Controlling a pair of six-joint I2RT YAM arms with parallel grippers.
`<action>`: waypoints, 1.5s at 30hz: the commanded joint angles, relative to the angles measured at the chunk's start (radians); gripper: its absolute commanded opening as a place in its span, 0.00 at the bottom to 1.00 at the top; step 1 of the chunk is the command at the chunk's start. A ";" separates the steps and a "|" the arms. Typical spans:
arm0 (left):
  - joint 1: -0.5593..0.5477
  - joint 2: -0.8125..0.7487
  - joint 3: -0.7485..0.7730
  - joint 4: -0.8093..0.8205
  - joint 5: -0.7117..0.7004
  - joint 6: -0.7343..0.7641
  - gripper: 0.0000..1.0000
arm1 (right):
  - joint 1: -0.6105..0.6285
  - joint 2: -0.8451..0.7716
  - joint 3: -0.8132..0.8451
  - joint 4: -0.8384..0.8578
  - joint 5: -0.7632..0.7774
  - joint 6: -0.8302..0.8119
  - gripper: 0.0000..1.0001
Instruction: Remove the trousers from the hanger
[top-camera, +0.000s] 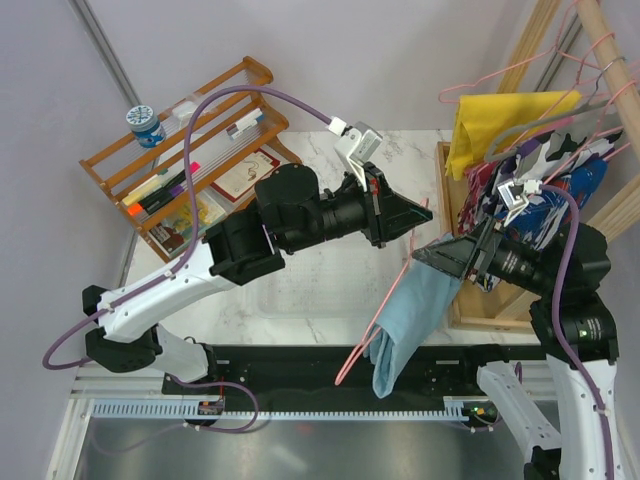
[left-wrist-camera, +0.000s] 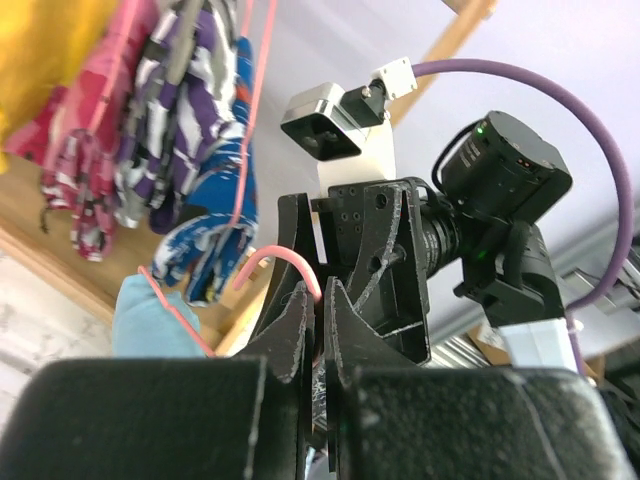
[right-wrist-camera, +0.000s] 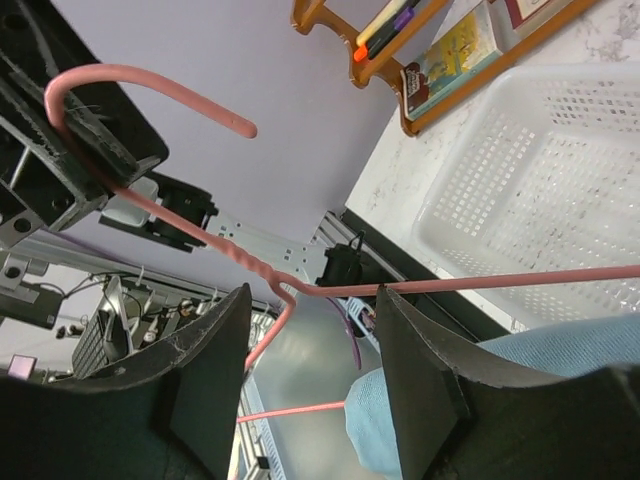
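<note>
Pink hanger (right-wrist-camera: 500, 279) hook clamped in left gripper (left-wrist-camera: 320, 300); right gripper (right-wrist-camera: 312, 295) jaws apart astride its neck, trousers (top-camera: 410, 315) hanging below. Patterned clothes (top-camera: 545, 195) and yellow cloth (top-camera: 500, 125) crowd the right edge of the bench (top-camera: 410, 165).

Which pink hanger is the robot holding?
The hanger carrying the blue trousers, its hook pinched by the left gripper; the other pink hangers hang on the wooden rack.

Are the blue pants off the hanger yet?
Not yet. Done: the left end effector is shut on the hook of the hanger, holding it up. In hand: the right end effector is open at the top of the trousers, with the hanger wire between its fingers. Left: the trousers hang draped over the hanger and need pulling off.
</note>
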 joint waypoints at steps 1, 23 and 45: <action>-0.002 -0.062 0.027 0.195 -0.122 0.061 0.02 | 0.002 0.017 0.013 0.088 0.031 0.038 0.61; -0.004 0.088 0.116 0.286 -0.153 0.044 0.02 | 0.076 0.078 -0.024 0.125 0.029 0.053 0.53; -0.002 -0.031 0.018 0.251 -0.033 0.055 0.50 | 0.090 0.038 -0.065 0.211 0.128 0.160 0.00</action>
